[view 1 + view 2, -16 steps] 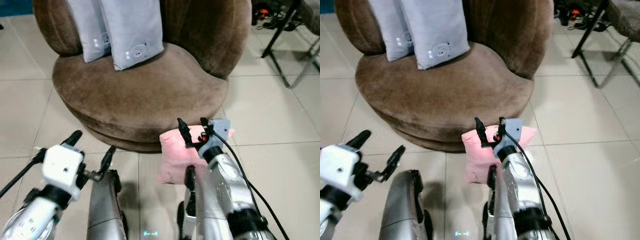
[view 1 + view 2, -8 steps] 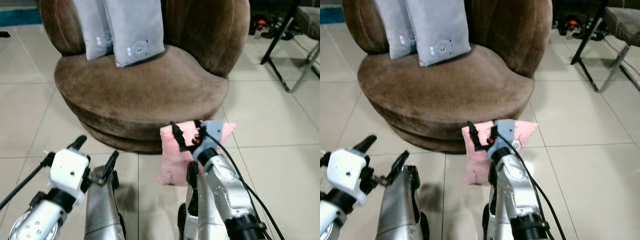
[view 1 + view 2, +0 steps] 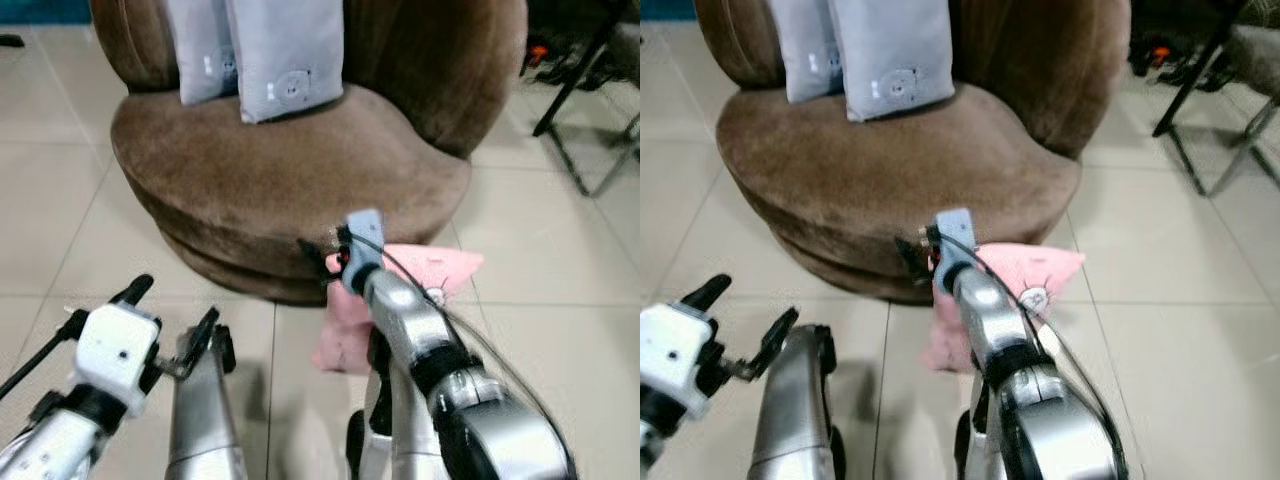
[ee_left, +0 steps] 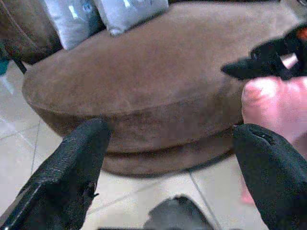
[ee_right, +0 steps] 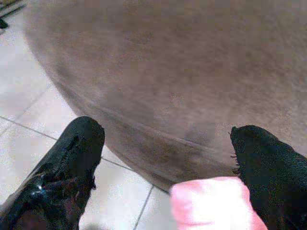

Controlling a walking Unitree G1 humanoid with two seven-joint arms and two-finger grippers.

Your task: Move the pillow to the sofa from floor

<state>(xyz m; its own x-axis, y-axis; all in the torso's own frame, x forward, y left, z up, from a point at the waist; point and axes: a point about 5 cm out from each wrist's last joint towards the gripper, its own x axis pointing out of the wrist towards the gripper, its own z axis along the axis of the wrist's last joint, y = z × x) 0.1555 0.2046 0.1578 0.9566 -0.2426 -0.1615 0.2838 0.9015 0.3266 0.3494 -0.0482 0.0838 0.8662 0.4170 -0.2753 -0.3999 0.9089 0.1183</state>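
Right wrist view shows the right gripper [image 5: 163,163], fingers spread, now reaching past the pink pillow [image 3: 420,290] toward the sofa [image 3: 290,170], so grasping remains undone.

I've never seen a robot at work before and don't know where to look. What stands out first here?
A bright pink pillow on the tiled floor, leaning against the foot of a big round brown sofa. The right gripper is open at the pillow's top corner, with the left gripper open nearby to the left above the floor. Two grey pillows stand against the sofa's back.
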